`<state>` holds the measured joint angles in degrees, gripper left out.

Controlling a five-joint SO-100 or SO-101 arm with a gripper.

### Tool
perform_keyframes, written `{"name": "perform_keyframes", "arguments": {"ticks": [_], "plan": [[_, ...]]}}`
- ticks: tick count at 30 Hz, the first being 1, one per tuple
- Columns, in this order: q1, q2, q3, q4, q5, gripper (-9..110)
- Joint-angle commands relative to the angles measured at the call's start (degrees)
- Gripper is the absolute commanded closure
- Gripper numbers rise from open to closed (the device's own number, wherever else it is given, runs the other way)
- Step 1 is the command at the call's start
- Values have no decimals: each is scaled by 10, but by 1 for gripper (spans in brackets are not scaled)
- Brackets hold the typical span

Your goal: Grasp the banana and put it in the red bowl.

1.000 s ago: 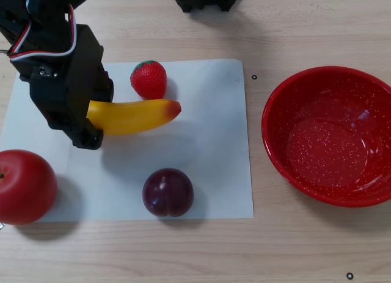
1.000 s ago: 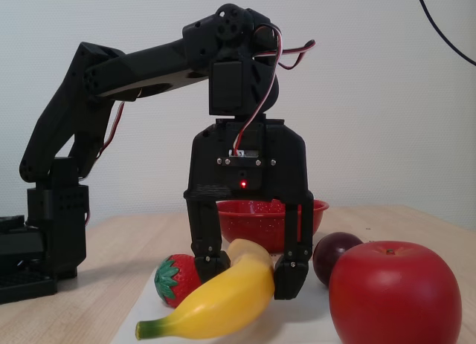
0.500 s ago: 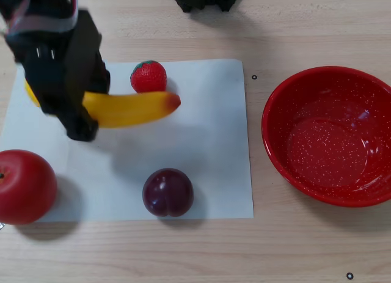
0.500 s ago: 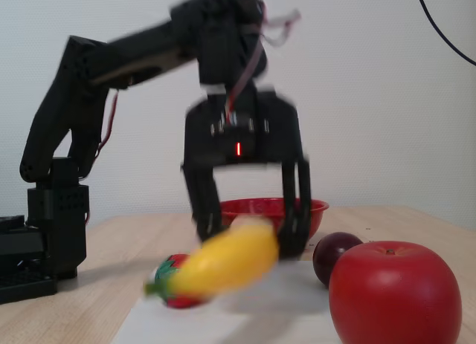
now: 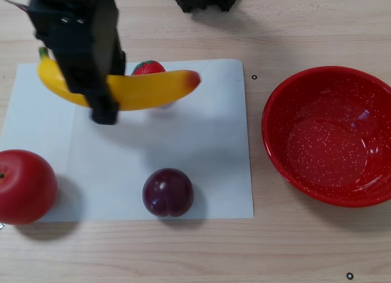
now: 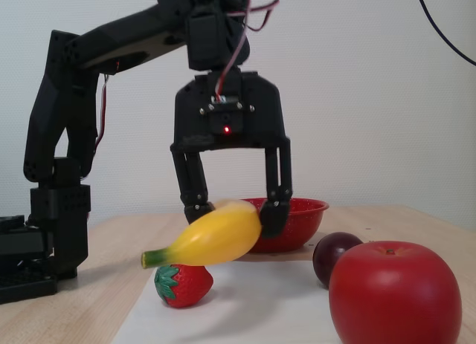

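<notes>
1. Fingers (image 6: 234, 210) are clamped on the banana (image 6: 212, 238); in the fixed view one tip sits on each side of it, near the fatter end.
2. Banana is off the table (image 5: 305, 246), tilted in the fixed view: green stem end low toward the left, other end high between the finger tips.
3. In the other view the banana (image 5: 143, 88) runs left-right over the upper part of the white paper sheet (image 5: 201, 148), orange-red tip pointing right; the black arm covers its left-middle section.
4. Strawberry (image 6: 184, 284) sits on the sheet just under the banana's stem end; can't tell if they touch. In the other view only its top (image 5: 148, 67) shows behind the banana.
5. Red bowl (image 5: 327, 136) is on the bare table right of the sheet in the other view, well apart from the banana.
6. Plum (image 5: 168, 192) and red apple (image 5: 25, 186) sit on the sheet's near edge, untouched.
</notes>
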<state>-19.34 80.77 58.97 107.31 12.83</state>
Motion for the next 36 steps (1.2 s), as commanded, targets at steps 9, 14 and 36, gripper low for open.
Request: {"name": "perform_keyframes", "arguments": {"ticks": [9, 14, 36], "plan": [[94, 252, 1, 4, -33, 101], [147, 276, 10, -17, -55, 101], [434, 285, 90, -356, -124, 101]]}}
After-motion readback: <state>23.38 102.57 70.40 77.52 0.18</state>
